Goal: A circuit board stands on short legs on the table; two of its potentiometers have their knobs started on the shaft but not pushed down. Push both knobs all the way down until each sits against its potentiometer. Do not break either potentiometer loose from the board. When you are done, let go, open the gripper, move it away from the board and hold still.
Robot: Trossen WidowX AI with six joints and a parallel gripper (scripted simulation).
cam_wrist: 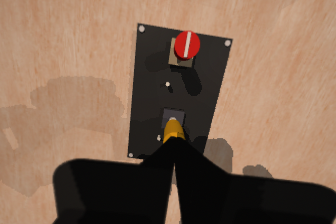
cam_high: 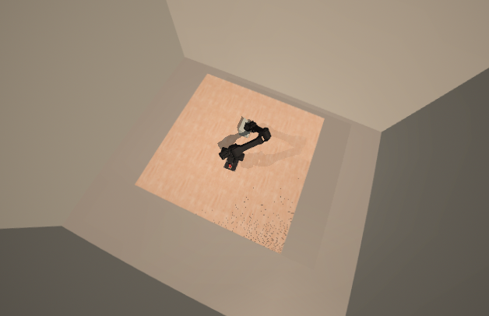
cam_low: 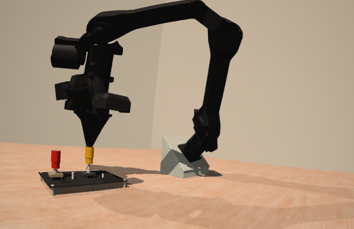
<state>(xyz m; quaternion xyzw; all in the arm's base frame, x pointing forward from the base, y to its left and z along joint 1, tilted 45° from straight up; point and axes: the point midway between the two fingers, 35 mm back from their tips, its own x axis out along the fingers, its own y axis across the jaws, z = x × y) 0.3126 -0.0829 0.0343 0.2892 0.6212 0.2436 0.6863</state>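
Observation:
The dark circuit board [cam_low: 79, 181] [cam_wrist: 205, 85] stands on short legs. The red knob [cam_high: 230, 166] [cam_low: 56, 159] [cam_wrist: 187, 45] stands upright over the tan potentiometer [cam_low: 56, 175] [cam_wrist: 175, 57], with a short length of shaft showing below it. The yellow knob [cam_low: 89, 155] [cam_wrist: 174, 131] stands over the dark potentiometer [cam_low: 89, 175] [cam_wrist: 173, 116], with a longer piece of grey shaft showing below it. My gripper [cam_low: 90, 146] [cam_wrist: 175, 142] is shut and points down, its closed tips at the top of the yellow knob, seemingly touching it. The tips hide the knob's top in the wrist view.
Two thin pale posts stand on the board, one between the potentiometers [cam_low: 72, 175] [cam_wrist: 167, 84] and one beside the dark potentiometer [cam_low: 102, 175]. The arm's grey wedge-shaped base [cam_high: 243, 126] [cam_low: 172, 162] stands on the wooden table [cam_high: 179, 167] [cam_low: 248, 203] behind and right of the board.

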